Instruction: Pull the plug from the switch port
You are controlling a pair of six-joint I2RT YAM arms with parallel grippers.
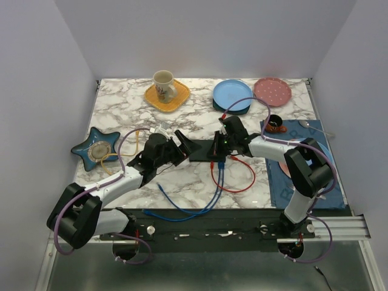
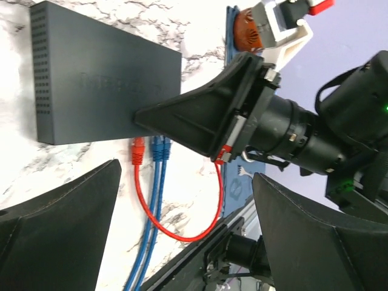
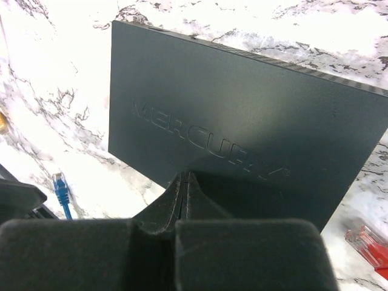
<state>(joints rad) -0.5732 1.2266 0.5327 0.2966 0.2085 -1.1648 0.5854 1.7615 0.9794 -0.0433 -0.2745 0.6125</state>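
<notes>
The switch (image 1: pixel 200 150) (image 2: pixel 103 79) (image 3: pixel 242 115) is a flat matte-black box lying mid-table. A red plug (image 2: pixel 138 151) and two blue plugs (image 2: pixel 162 148) sit in the ports along its near edge. Their cables (image 1: pixel 225 176) trail toward the table front. My right gripper (image 1: pixel 214 150) (image 2: pixel 145 115) (image 3: pixel 185 179) is shut, empty, its tip resting on the box top. My left gripper (image 1: pixel 182 148) (image 2: pixel 188 236) stands open wide just left of the box, holding nothing, with the plugged cables showing between its fingers (image 2: pixel 54 230).
A loose blue plug (image 1: pixel 160 187) (image 3: pixel 60 187) and a loose red plug (image 3: pixel 367 242) lie on the marble. A mug on a yellow plate (image 1: pixel 167 92), a blue plate (image 1: pixel 232 94) and a pink plate (image 1: pixel 272 91) stand at the back. A teal star dish (image 1: pixel 95 148) sits left, a blue mat (image 1: pixel 303 176) right.
</notes>
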